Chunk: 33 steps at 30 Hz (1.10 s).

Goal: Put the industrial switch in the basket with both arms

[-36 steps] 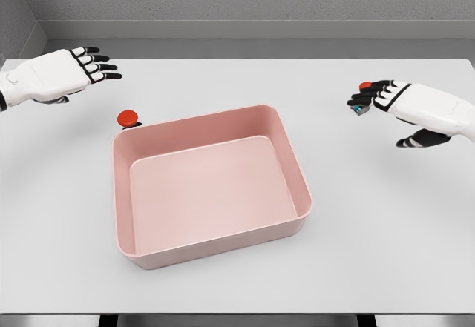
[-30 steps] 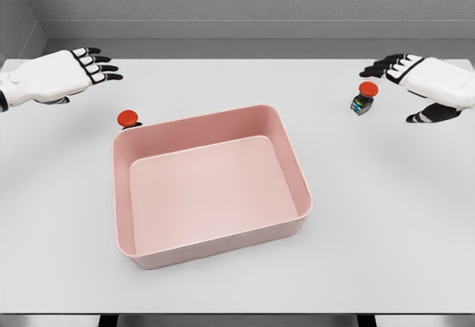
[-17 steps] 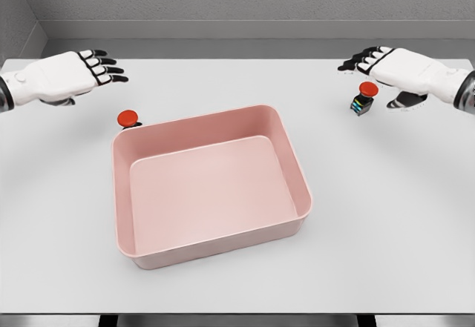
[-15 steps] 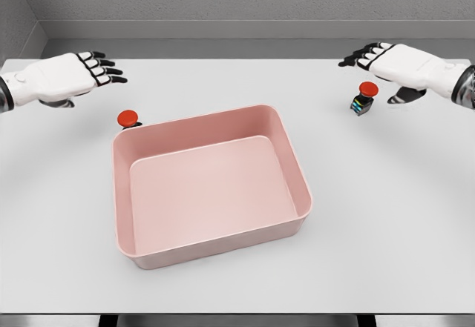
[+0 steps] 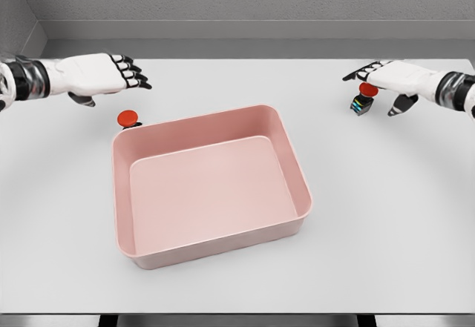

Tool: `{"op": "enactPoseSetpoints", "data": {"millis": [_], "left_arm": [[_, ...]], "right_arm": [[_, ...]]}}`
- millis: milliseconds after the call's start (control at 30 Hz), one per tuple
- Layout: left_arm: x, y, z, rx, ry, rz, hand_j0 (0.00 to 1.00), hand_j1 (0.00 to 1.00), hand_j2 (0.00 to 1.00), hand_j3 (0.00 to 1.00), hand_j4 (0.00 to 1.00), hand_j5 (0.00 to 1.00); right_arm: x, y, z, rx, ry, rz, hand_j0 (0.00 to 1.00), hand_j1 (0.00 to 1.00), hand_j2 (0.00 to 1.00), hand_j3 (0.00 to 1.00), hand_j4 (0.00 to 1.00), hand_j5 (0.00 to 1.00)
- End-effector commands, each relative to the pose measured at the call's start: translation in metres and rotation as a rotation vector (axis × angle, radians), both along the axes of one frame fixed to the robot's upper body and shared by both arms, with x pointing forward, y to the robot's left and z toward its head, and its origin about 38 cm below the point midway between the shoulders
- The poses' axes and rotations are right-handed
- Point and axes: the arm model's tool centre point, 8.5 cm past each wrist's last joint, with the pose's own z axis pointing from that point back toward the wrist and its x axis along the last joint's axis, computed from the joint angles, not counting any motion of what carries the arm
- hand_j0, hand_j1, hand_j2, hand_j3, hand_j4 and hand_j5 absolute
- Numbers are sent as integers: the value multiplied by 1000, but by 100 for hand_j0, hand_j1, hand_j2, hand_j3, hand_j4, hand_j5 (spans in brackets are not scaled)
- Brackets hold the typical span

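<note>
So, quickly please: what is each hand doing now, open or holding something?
Left hand: open, fingers extended, holding nothing.
Right hand: open, just above a red-capped switch, not grasping it.

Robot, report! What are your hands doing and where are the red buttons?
Both hands open, holding nothing. Right hand hovers at right switch; left hand above left switch. Both switches outside pink basket. Nothing blocking.

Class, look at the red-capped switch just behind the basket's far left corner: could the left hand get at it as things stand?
Probably yes: the left hand hovers open just beyond the switch, nothing between them; the basket rim sits close on its near side.
</note>
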Motion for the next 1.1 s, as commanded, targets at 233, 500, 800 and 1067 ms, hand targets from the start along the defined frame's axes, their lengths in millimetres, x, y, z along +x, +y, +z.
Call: {"op": "enactPoseSetpoints", "data": {"millis": [233,500,800,1067], "left_arm": [[-2,-16,-12,25,25,-42,100,100,100,100,100,100],[-10,-5,2,12,8,-43,100,100,100,100,100,100],[-11,2,7,-74,34,-1,100,100,100,100,100,100],[-19,-1,-16,-68,112,-7,100,100,100,100,100,100]], "right_arm": [[17,24,-17,5,50,-18,100,100,100,100,100,100],[19,26,-20,2,59,-23,100,100,100,100,100,100],[19,22,-18,1,55,-30,96,96,96,96,96,96],[18,17,-16,-4,72,-41,77,77,77,77,77,77]]}}
